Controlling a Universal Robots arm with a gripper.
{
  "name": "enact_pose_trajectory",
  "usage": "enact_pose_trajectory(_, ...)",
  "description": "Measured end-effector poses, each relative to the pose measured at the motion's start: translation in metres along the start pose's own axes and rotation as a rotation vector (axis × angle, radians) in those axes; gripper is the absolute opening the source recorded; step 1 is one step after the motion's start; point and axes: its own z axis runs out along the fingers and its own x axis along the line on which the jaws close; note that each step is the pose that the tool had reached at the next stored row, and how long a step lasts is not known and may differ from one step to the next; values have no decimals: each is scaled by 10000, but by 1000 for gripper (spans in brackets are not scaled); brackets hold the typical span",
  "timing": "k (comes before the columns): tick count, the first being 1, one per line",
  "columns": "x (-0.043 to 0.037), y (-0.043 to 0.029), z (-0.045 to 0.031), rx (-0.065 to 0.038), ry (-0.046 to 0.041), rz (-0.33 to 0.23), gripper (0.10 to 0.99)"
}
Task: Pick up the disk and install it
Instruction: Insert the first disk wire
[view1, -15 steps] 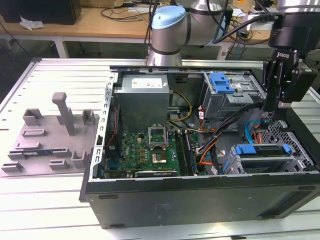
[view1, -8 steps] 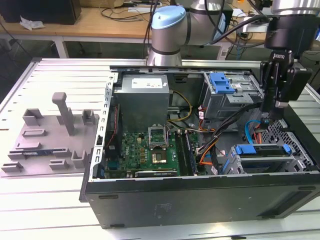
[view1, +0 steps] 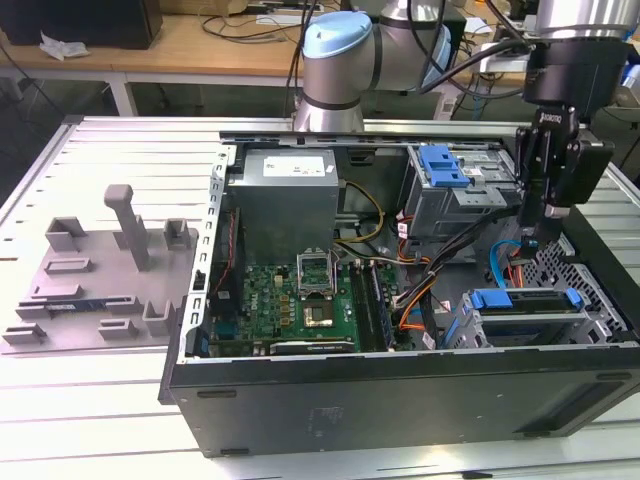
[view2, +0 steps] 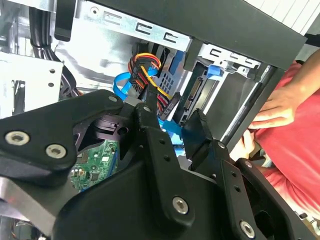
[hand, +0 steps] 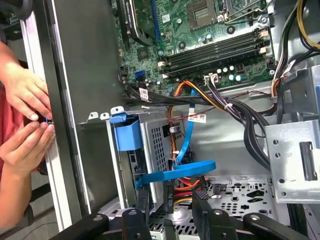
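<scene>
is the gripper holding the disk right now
No, in the exterior view the gripper hangs empty above the disk, which sits lower in the computer case, apart from it.

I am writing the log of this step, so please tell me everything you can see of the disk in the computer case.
In the exterior view the disk is a flat grey metal block with a blue plastic frame around it. It stands on edge in a bay at the near corner of the open case, at the exterior view's right, orange cables beside it. The gripper hangs above it, open, not touching it. Its label cannot be made out.
</scene>
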Motion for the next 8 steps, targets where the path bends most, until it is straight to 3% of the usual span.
enact_pose_trajectory(2, -12, 3, 25, 58, -11, 28, 471)
enact_pose_trajectory(3, -17, 4, 35, 84, -15, 40, 384)
enact_pose_trajectory(8, -16, 41, 48, 184, -30, 90, 384)
